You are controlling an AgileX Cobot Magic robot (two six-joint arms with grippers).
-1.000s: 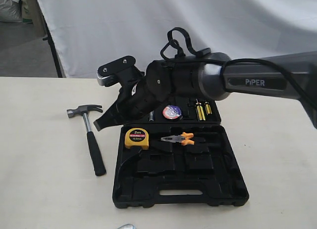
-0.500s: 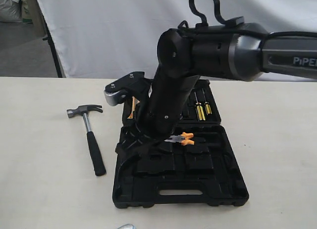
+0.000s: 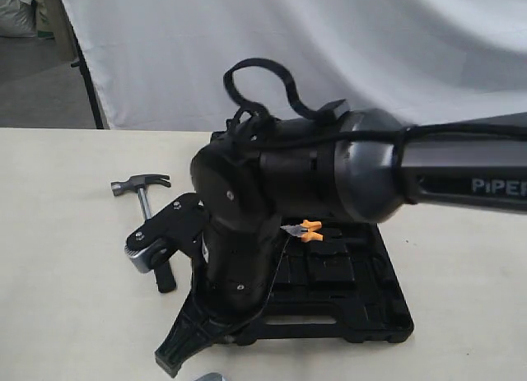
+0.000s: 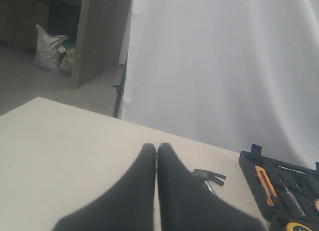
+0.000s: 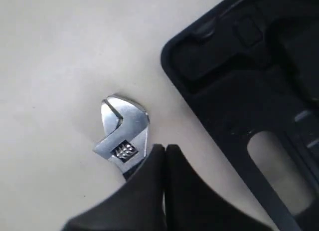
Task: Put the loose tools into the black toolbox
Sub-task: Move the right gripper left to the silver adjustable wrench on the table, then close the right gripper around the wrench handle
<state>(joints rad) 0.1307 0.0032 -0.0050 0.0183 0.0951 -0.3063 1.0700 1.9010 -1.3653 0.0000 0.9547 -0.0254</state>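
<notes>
black right claw (image 5: 163, 150), pinched shut, has dropped from over the toolbox (image 3: 362, 311) toward the wrench (image 5: 124, 128).

Soft even light (wrist views blurry)

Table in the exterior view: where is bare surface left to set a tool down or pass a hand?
Bare table lies left of the hammer and right of the black toolbox. Crowded: the toolbox's near left corner, where the right gripper, jaws shut, hangs by the adjustable wrench.
</notes>
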